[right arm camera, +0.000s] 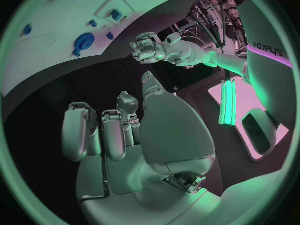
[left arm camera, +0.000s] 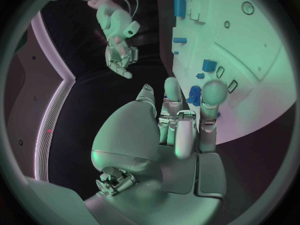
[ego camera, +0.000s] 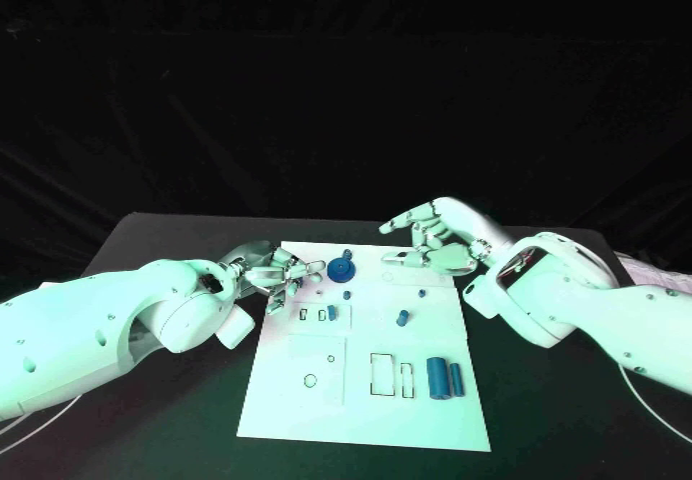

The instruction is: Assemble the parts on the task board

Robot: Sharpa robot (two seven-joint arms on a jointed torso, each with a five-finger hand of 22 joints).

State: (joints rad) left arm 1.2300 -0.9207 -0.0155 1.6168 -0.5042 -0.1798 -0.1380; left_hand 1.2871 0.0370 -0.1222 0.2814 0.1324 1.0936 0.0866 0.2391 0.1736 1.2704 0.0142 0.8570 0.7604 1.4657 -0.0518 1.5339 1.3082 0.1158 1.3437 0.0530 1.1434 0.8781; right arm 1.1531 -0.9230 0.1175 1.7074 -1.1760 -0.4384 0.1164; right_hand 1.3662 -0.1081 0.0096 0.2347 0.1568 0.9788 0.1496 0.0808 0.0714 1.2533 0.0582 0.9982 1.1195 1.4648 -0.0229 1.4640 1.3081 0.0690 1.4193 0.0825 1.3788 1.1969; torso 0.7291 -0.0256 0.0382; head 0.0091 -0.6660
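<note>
The white task board (ego camera: 310,400) lies in the middle of the black table. A round blue part (ego camera: 342,268) sits near its far edge, with small blue parts (ego camera: 404,318) behind the middle and two blue cylinders (ego camera: 446,380) near the right front. My left hand (ego camera: 274,270) hovers at the board's far left corner, fingers drawn together and empty, just left of the round part (left arm camera: 194,95). My right hand (ego camera: 433,240) hangs over the board's far edge, fingers loosely bent, holding nothing. The right wrist view shows the round part (right arm camera: 84,40) and my left hand (right arm camera: 147,47) beyond my right hand (right arm camera: 119,130).
Rectangular and round recesses (ego camera: 382,373) mark the board's near half. Bare black table (ego camera: 159,235) surrounds the board on all sides. The board (left arm camera: 250,60) lies ahead of my left hand (left arm camera: 181,120), with my right hand (left arm camera: 119,50) beyond it.
</note>
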